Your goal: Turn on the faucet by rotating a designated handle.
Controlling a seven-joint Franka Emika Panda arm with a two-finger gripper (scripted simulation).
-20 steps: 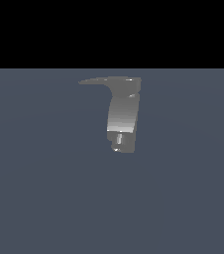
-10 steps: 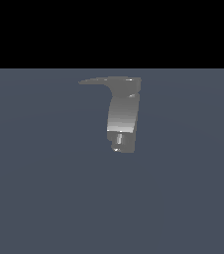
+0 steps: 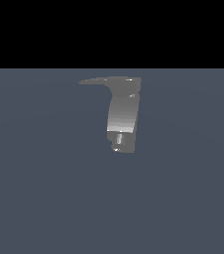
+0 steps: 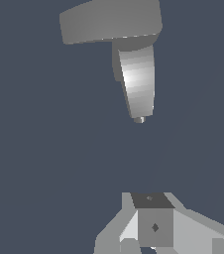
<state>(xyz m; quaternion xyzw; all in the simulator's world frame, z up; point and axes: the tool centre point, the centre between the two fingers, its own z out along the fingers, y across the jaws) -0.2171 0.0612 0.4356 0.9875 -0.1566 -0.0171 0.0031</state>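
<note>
Approaching faucet [image 4: 136, 82], well ahead of gripper [image 4: 151, 225] | handle [image 3: 96, 81] projects sideways from its top, untouched | finger state cannot be told | advice: meet blade near tip, push sideways.

1. The faucet [image 3: 121, 116] looks like smooth grey metal with a soft satin sheen.
2. Its handle [image 3: 96, 81] appears duller, matt grey.
3. The ground [image 3: 39, 188] is flat, matt slate-blue.

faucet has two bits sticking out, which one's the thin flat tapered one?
The handle at the faucet top: a flat blade tapering to a point toward the exterior view's left. The other, the nub, is a short cylinder low down.
</note>
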